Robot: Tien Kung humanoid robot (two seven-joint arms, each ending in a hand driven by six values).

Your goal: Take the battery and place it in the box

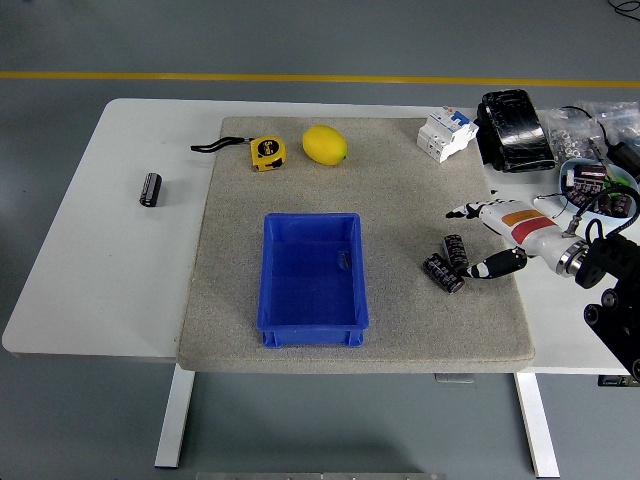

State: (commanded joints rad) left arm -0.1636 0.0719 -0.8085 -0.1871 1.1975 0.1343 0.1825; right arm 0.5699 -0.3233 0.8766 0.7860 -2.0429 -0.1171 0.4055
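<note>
Two dark cylindrical batteries lie close together on the grey mat [400, 190], one [455, 249] nearer my hand and one [442, 273] just below and left of it. A third battery [150, 189] lies alone on the white table at far left. The blue box [312, 279] stands empty in the mat's middle. My right hand [478, 240] reaches in from the right, fingers spread around the battery pair, thumb [497, 265] beside the lower one, holding nothing. The left arm is out of view.
A yellow tape measure [266, 152] and a lemon [324, 145] lie at the mat's far edge. A white breaker [446, 132], a black wrapped pack [514, 130] and a bowl of parts [592, 186] crowd the table's back right.
</note>
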